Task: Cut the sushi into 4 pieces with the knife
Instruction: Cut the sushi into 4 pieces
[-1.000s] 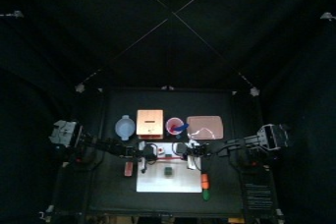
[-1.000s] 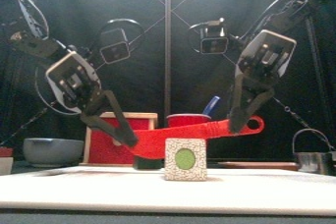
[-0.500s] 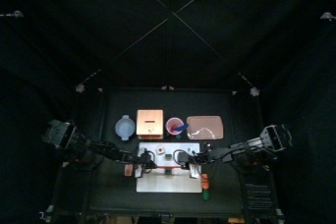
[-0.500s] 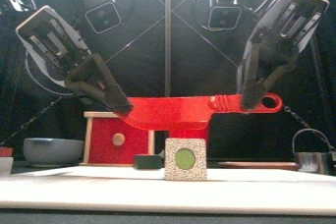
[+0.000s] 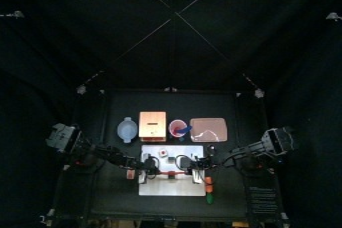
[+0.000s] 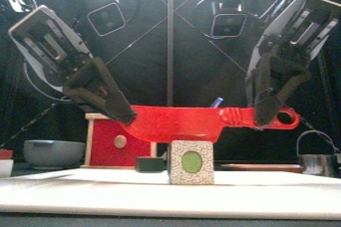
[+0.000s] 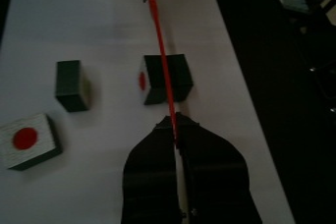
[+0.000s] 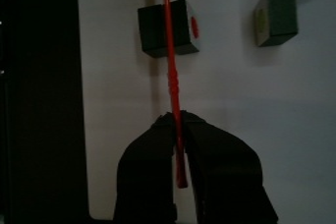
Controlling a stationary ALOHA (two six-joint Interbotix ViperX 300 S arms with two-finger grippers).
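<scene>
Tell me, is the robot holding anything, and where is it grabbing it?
Yes, both grippers hold the red knife. The left gripper pinches the blade end, and the right gripper pinches the handle end.

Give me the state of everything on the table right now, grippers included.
red knife: held in the air between both grippers, roughly level, over one dark green block.
left gripper: shut on its blade end.
right gripper: shut on its handle.
sushi roll: apart, three separate pieces showing on the white cutting board.
red cup: blue knife standing in it.
wooden box: drawer looks shut.
</scene>
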